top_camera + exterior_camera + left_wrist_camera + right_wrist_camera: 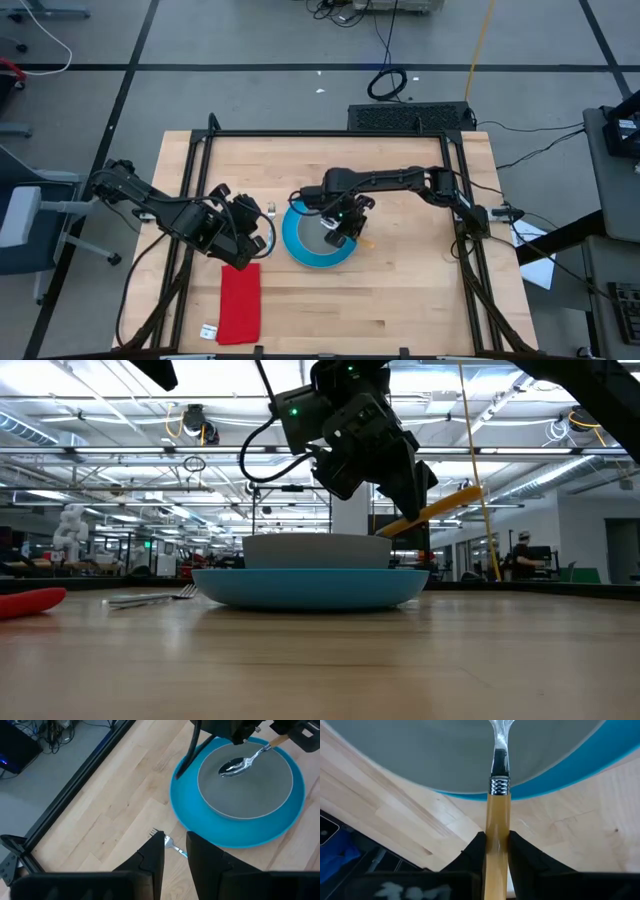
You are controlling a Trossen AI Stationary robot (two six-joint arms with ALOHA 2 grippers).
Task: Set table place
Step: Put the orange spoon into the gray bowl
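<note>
On the table stands the blue plate with the grey bowl on it. My right gripper hangs over the plate's right side, shut on the spoon, whose metal head is over the bowl's inside. The silver fork lies flat on the wood left of the plate. My left gripper stands open above the fork, which shows through the gap between its fingers; it holds nothing. My right gripper pinches the spoon's orange handle between its two fingers. The fingers slant down to the right, away from the bowl, and the handle runs out ahead between them. The handle tilts, its free end up and the head down inside the bowl; whether the head touches the bowl, I cannot tell.
A red folded cloth lies near the table's front left, with a small white tag beside it. Black rails run along the table's edges. Bare wood lies right of the plate and toward the near edge.
</note>
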